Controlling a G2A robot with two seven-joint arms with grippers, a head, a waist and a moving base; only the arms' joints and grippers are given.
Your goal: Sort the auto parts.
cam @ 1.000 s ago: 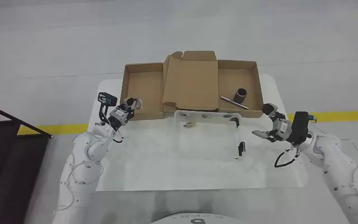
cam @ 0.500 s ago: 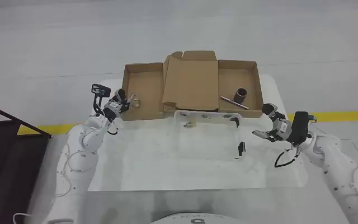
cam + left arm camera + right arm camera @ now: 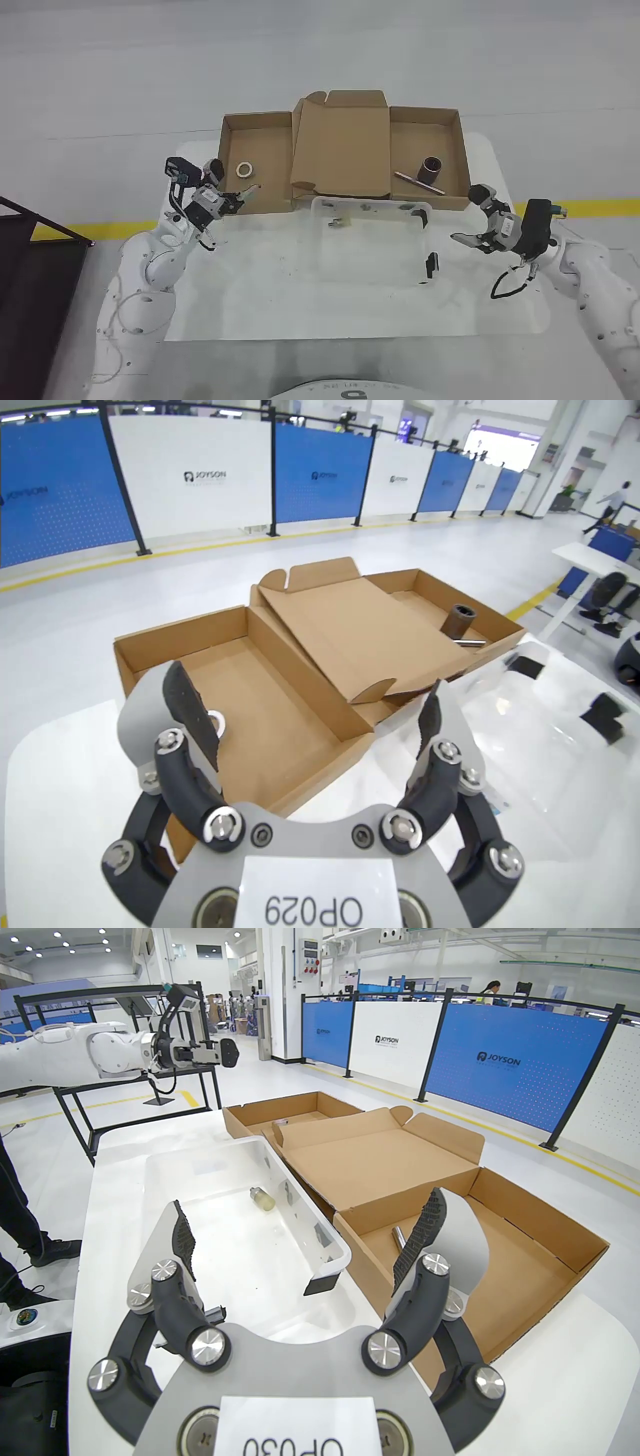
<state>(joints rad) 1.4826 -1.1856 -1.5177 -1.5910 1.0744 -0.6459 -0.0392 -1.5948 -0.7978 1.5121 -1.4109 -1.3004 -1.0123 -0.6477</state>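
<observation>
— What do we have around the parts, and what stands in the way?
— We see a cardboard box along the far edge of the tabletop. Its folded flap lies across the middle, between two compartments. A clear tray sits just beside the box's near wall, with black clips on its rim.
— And inside the containers?
— In the left compartment we find a pale ring. In the right one a dark sleeve has a metal rod beside it. A small cylindrical part lies in the tray.
— Our end effectors?
— The left end effector hovers by the box's near left corner, jaws spread wide, holding nothing. The right end effector hangs near the tabletop's right edge, equally wide and empty.
— Do our views differ?
— From the left wrist a finger pad covers half the ring, which the top view shows whole; from the right wrist a pad hides part of the rod
</observation>
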